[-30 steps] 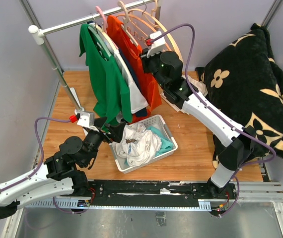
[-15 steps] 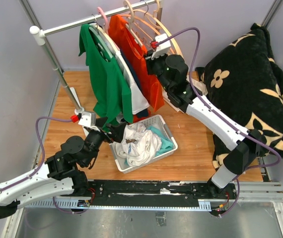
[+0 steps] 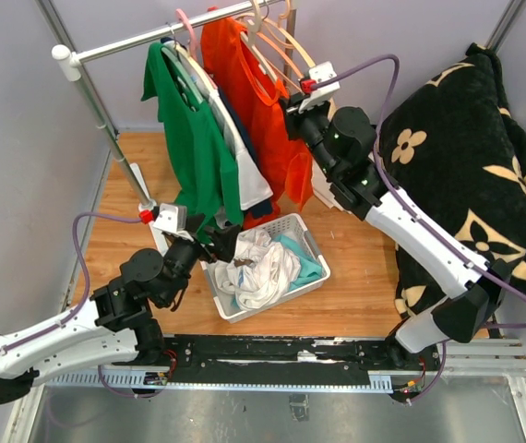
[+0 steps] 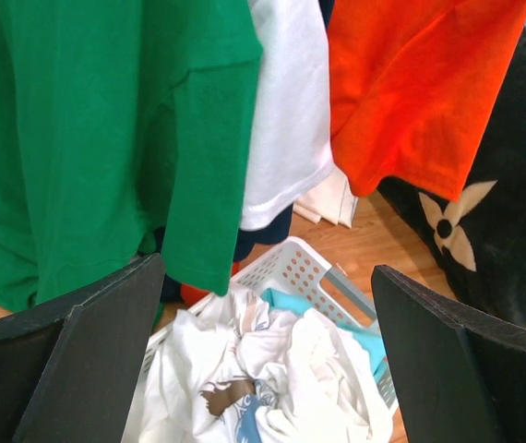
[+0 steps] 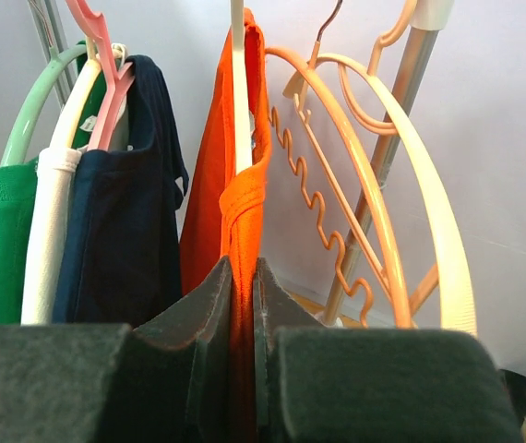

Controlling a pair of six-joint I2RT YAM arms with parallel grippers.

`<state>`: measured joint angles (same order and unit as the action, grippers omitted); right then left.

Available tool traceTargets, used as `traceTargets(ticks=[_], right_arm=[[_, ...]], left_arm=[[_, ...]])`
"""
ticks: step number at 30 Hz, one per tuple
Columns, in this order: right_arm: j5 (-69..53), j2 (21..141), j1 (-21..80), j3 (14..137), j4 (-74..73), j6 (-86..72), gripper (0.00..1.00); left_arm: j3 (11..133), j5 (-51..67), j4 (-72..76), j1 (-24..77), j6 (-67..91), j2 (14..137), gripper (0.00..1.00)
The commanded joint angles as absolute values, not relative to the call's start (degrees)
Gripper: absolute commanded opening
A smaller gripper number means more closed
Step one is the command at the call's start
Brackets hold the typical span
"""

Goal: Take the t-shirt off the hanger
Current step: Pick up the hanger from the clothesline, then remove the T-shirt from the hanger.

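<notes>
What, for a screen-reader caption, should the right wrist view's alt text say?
The right arm's jaws are shut on the orange t-shirt on a white hanger. Navy, white and green shirts hang left, empty peach hangers right.

Robot lab cell: grey walls [image 3: 14, 138], clothes rail [image 3: 125, 43], basket [image 3: 281, 295] on wooden tabletop [image 3: 355, 295].

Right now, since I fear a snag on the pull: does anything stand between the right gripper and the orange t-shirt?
Nothing visible does: the right gripper is shut on the orange t-shirt below its collar. The white hanger sits inside that collar, and empty peach hangers hang close beside it.
</notes>
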<state>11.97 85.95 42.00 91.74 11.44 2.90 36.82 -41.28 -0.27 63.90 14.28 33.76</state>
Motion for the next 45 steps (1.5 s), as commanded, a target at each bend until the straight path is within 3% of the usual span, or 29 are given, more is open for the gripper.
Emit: traceTargets(ticks=[1,33,45], right_arm=[[11.4,81.2,41.5,89.0,17.2,3.9,0.01],[9.3,39.7,41.6,59.1,23.8,10.8,0.01],[8.8,34.0,41.6,59.4,22.9,13.1,0.01]], left_arm=[[40.8,-41.5,5.4,64.1,11.3,35.3,1.0],[68.0,-32.3,18.5,64.0,-6.5,61.7,0.95],[72.7,-30.7,19.1,63.9,-9.2,64.9,0.94]])
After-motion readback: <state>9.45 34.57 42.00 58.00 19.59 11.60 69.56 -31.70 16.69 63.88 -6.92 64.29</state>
